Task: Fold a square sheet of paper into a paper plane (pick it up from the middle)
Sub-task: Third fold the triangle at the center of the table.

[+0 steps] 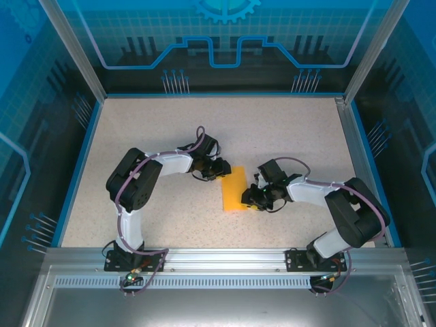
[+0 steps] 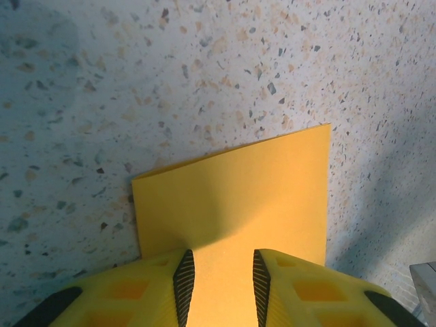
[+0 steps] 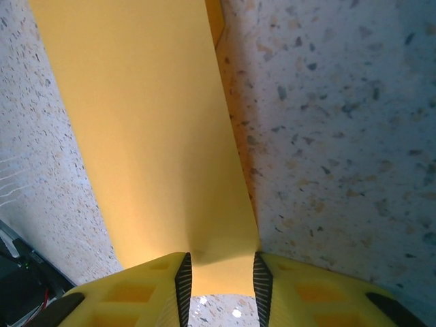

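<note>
The square sheet of paper is no longer a full square. In the top view it lies near the middle of the tabletop as an upright orange-yellow rectangle, long axis running roughly 12 to 6 o'clock. In the right wrist view a second, darker layer peeks out along its edge toward 1 o'clock. I judge the first half-fold is made, though how sharply the crease is pressed cannot be told.

The left gripper sits at the paper's 11 o'clock corner. In its wrist view the left gripper has its jaws parted, with the flat paper running under the gap and casting a soft shadow there. It clamps nothing.

The right gripper is at the paper's 4 o'clock side. In its own view the right gripper also has its jaws apart, with the end of the paper lying in the gap. The paper shows a slight buckle just ahead of the fingertips. Whether those jaws pinch that end or merely straddle it, I cannot tell.

Most of the job remains. There are no angled nose folds, no point and no wing creases, so nothing yet reads as a dart. By my estimate this is an early stage, about the first fold of several.
</note>
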{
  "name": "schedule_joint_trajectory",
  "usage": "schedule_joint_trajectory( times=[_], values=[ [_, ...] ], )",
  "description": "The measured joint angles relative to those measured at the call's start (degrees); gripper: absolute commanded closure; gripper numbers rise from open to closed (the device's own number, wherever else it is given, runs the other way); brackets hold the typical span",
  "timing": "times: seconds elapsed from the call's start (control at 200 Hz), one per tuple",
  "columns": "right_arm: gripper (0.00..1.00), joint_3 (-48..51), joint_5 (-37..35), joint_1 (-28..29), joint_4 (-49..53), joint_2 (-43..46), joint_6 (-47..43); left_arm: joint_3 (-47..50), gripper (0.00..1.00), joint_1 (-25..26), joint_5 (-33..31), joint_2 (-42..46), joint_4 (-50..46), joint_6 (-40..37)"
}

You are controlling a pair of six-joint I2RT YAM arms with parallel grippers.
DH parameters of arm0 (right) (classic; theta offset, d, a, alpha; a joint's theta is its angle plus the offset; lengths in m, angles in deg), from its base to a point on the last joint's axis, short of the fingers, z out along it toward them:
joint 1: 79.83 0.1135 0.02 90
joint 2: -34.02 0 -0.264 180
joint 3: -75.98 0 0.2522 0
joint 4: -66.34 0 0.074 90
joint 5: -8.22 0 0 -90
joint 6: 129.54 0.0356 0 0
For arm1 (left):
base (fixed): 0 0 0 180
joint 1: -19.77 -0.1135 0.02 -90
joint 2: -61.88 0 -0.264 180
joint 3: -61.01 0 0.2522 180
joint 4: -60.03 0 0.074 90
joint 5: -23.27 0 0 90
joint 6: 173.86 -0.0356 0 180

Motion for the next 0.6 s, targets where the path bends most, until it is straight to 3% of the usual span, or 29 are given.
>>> schedule_joint_trajectory(
  times=[0.6],
  values=[
    [0.53, -6.4, 1.3, -0.2, -4.7, -5.1, -1.0, 0.1, 0.66, 0.0, 0.1, 0.0, 0.2, 0.0]
  ],
)
